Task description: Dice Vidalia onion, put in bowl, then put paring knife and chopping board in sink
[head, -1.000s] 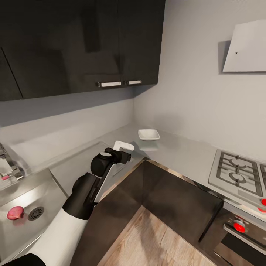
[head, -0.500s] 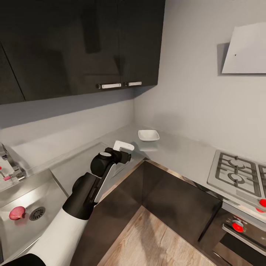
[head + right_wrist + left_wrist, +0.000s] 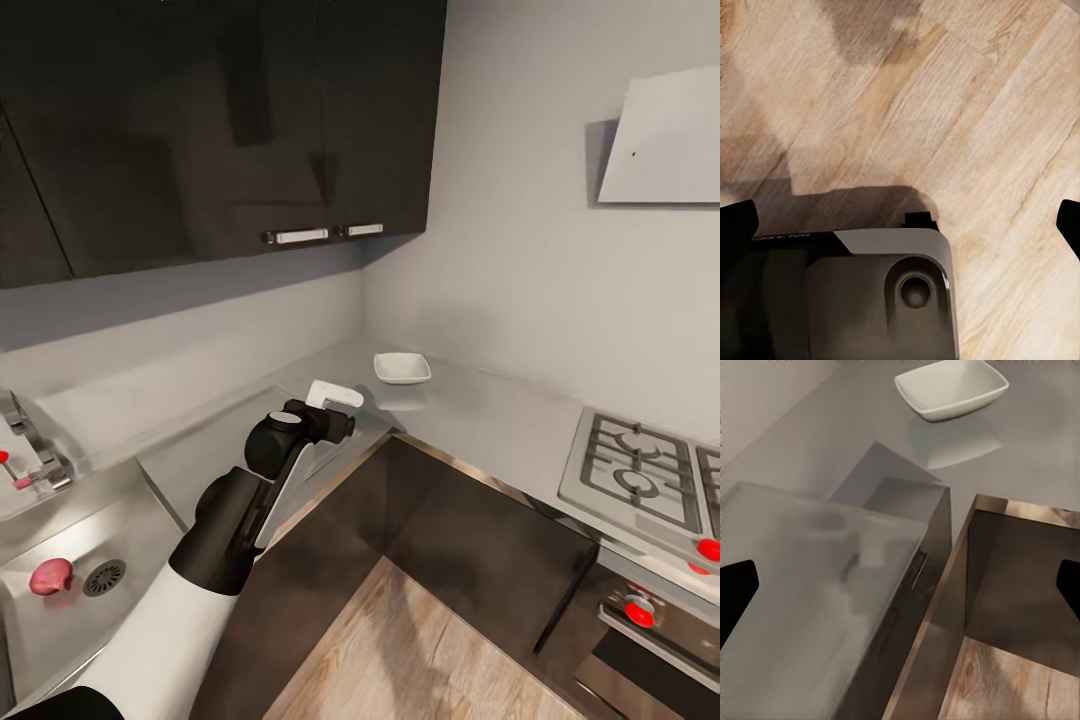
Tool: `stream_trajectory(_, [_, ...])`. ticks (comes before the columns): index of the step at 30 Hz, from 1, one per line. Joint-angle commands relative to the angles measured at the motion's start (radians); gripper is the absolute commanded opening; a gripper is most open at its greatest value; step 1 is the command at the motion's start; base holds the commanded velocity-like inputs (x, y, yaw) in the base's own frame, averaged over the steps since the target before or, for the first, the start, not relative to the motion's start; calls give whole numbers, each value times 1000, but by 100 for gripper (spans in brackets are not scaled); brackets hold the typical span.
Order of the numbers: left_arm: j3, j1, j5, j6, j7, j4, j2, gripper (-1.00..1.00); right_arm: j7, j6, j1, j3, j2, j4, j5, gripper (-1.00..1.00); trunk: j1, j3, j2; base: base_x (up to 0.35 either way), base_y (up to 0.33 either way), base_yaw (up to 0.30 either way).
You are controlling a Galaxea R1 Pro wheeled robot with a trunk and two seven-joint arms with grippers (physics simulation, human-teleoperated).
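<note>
Since the earlier frames the whole head view has changed slightly, a camera shift, so the sink [image 3: 60, 560] sits a little farther from the picture's left edge while the things themselves lie as before. Vidalia onion [image 3: 48, 576], a pinkish lump, rests on the basin floor just beside the round drain [image 3: 104, 577]. Bowl [image 3: 402, 367] stands on the countertop [image 3: 480, 410] near the inner corner where the two counter runs meet, well apart from the sink. Left gripper [image 3: 335, 395] is held over the counter's front edge, between sink and bowl; the left wrist view shows its two dark fingertips [image 3: 736, 589] spread wide with nothing between them. Right gripper [image 3: 900, 217] hangs over the wooden floor [image 3: 967, 112], likewise spread and empty. Judged step: the first one, fetching the onion, not yet begun. The next move calls for turning toward the sink and lowering an open gripper over the onion.
</note>
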Motion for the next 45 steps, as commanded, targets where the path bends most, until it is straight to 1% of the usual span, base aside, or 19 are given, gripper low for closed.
stream_trajectory(1, [-1, -1, 8, 4, 8, -1, 0, 100, 3, -4, -1, 8, 0, 1, -10, 100, 1, -2, -2, 0, 0, 0])
stream_trajectory(9, [-1, -1, 8, 7, 7, 0, 3, 100, 6, -2, -1, 8, -1, 1, -9, 100, 1, -3, -2, 0, 0, 0])
stream_trajectory(18, [-4, -1, 9, 7, 7, 0, 2, 100, 5, 0, -1, 8, 0, 1, -9, 100, 1, -14, -2, 30, 0, 0])
stream_trajectory(28, [-4, -1, 8, 7, 7, -1, 2, 100, 6, 0, -1, 9, 3, 2, -9, 100, 1, -27, -2, 299, 0, 0])
stream_trajectory(33, [-4, -1, 8, 7, 7, -1, 2, 100, 6, 0, -1, 9, 3, 2, -9, 100, 1, -29, -2, 342, 0, 0])
stream_trajectory(39, [-24, -1, 8, 7, 7, 0, 2, 100, 6, 0, -1, 9, 3, 3, -9, 100, 1, -29, -2, 324, -52, 0])
stream_trajectory(45, [-28, -1, 8, 7, 7, 0, 2, 100, 7, 0, -1, 9, 6, 3, -9, 100, 1, -29, -2, 264, -191, -114])
